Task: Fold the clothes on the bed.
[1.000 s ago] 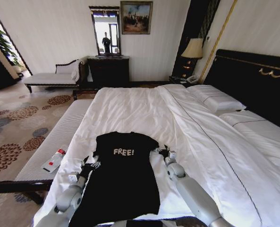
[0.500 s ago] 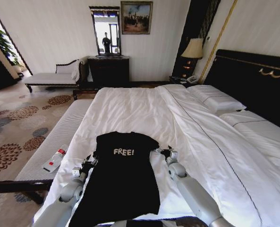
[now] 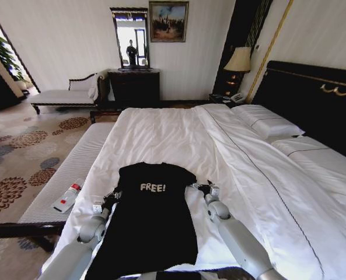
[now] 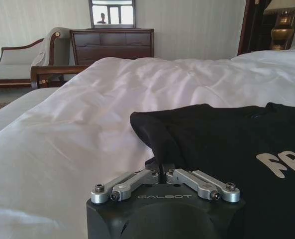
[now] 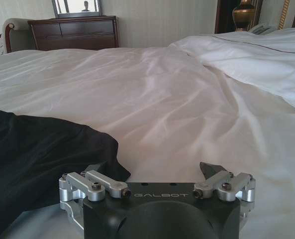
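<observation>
T-shirt (image 3: 151, 219) flat near bed's (image 3: 178, 131) foot edge, left gripper (image 4: 159, 175) pinching its sleeve, right gripper (image 5: 154, 172) spread wide beside the other sleeve.

- The right gripper (image 5: 154, 172) rests low over the white bed (image 5: 187, 99), its fingers spread wide apart.
- One fingertip touches the edge of the black T-shirt (image 5: 38, 149) (a rumpled sleeve).
- A dark dresser (image 5: 75, 34) stands behind.
</observation>
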